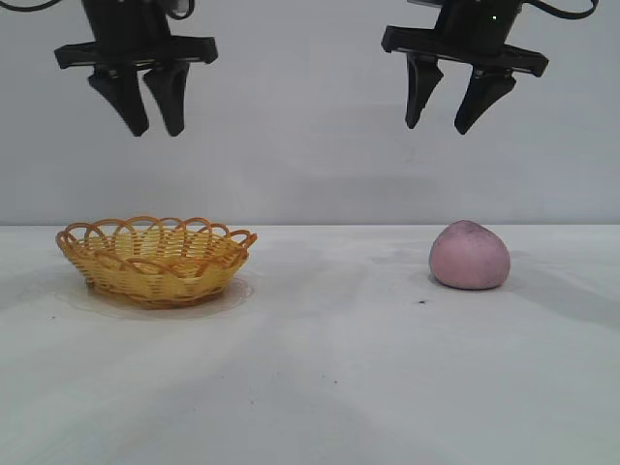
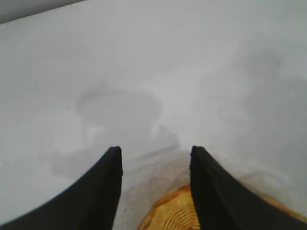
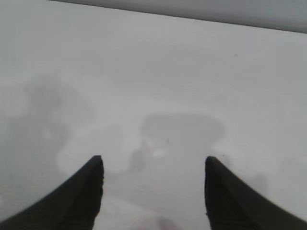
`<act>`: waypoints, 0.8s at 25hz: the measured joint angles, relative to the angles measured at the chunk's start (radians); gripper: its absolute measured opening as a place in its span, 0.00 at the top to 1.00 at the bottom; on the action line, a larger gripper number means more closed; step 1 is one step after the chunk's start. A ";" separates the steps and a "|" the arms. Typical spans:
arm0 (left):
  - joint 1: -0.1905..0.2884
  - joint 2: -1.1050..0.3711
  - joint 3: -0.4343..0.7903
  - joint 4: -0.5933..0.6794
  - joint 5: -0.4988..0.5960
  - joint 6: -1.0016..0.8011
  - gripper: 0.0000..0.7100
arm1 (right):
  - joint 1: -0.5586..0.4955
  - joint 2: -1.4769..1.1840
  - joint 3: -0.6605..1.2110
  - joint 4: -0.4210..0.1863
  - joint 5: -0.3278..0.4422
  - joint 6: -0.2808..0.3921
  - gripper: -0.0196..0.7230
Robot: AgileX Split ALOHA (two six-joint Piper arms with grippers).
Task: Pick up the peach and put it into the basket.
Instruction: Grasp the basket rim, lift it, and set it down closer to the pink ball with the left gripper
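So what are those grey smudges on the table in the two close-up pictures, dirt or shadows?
Shadows, most likely: in the right wrist view a soft grey patch lies on the table ahead of the right claw; the left wrist view shows a similar patch ahead of the left claw, with the basket blurred. In the exterior view, faint shadows spread beside the peach.

Peach (image 1: 470, 256) sits on the white table (image 1: 329, 368), toward its right edge, dusty pink, rounded, greyish-purple crown uppermost. Well apart, toward the left edge, the basket (image 1: 155, 262) stands upright: shallow yellow-orange wicker, open looped scalloped rim. From the left wrist view, just a bit of weave (image 2: 170, 215) shows.
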 joint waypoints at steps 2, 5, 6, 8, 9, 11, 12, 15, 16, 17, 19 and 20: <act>0.022 0.021 -0.002 -0.024 0.060 0.083 0.60 | 0.000 0.000 0.000 0.000 0.000 -0.002 0.38; 0.048 0.053 -0.002 -0.036 0.149 0.186 0.60 | 0.000 0.000 0.000 0.000 0.000 -0.002 0.38; 0.055 0.063 -0.002 -0.046 0.169 0.210 0.60 | 0.000 0.000 0.000 0.001 0.002 -0.002 0.38; 0.064 0.077 -0.002 -0.061 0.185 0.240 0.60 | 0.000 0.000 0.000 0.001 0.006 -0.002 0.38; 0.063 0.084 -0.002 -0.063 0.189 0.251 0.60 | 0.000 0.000 0.000 0.001 0.008 -0.002 0.38; 0.063 0.102 -0.002 -0.084 0.193 0.267 0.60 | 0.000 0.000 0.000 0.001 0.011 -0.004 0.38; 0.063 0.116 -0.002 -0.100 0.196 0.281 0.60 | 0.000 0.000 0.000 0.001 0.011 -0.007 0.38; 0.063 0.158 -0.002 -0.160 0.214 0.308 0.60 | 0.000 0.000 0.000 0.001 0.016 -0.018 0.38; 0.063 0.175 -0.002 -0.176 0.223 0.313 0.60 | 0.000 0.000 0.000 0.001 0.019 -0.021 0.38; 0.063 0.190 -0.002 -0.188 0.231 0.313 0.60 | 0.000 0.000 0.000 0.001 0.022 -0.022 0.38; 0.064 0.200 0.000 -0.218 0.236 0.313 0.81 | 0.000 0.000 0.000 0.002 0.027 -0.025 0.38; 0.065 0.193 0.000 -0.240 0.236 0.309 0.88 | 0.000 0.000 0.000 0.002 0.029 -0.025 0.38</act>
